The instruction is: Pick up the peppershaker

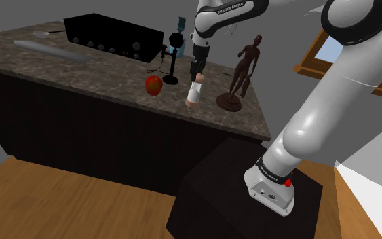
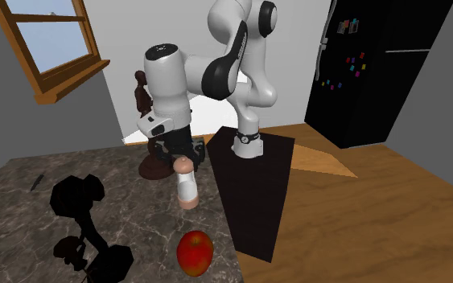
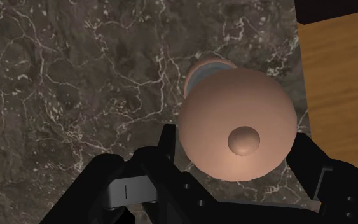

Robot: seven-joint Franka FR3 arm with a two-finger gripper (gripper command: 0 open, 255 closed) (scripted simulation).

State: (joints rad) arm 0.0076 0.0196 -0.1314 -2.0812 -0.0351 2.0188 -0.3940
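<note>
The pepper shaker (image 1: 193, 94) is a pale pinkish-tan piece with a white middle band and a round knobbed head (image 3: 238, 130). It is near the countertop's front edge, between a red apple and a dark figurine, and leans slightly. My black gripper (image 1: 195, 79) comes down on it from above. Both fingers are open around its head, one finger (image 3: 166, 147) on each side, and the gripper (image 3: 238, 145) is not yet shut on it. In the second exterior view the shaker (image 2: 186, 183) stands under the hand (image 2: 176, 153) with its base on the stone.
A red apple (image 1: 154, 85) lies close beside the shaker. A dark brown figurine (image 1: 240, 71) stands on the other side, and a black desk lamp (image 1: 173, 62) and a black amplifier box (image 1: 111, 35) sit behind. The dark marble countertop (image 1: 60, 61) ends just past the shaker, above wooden floor.
</note>
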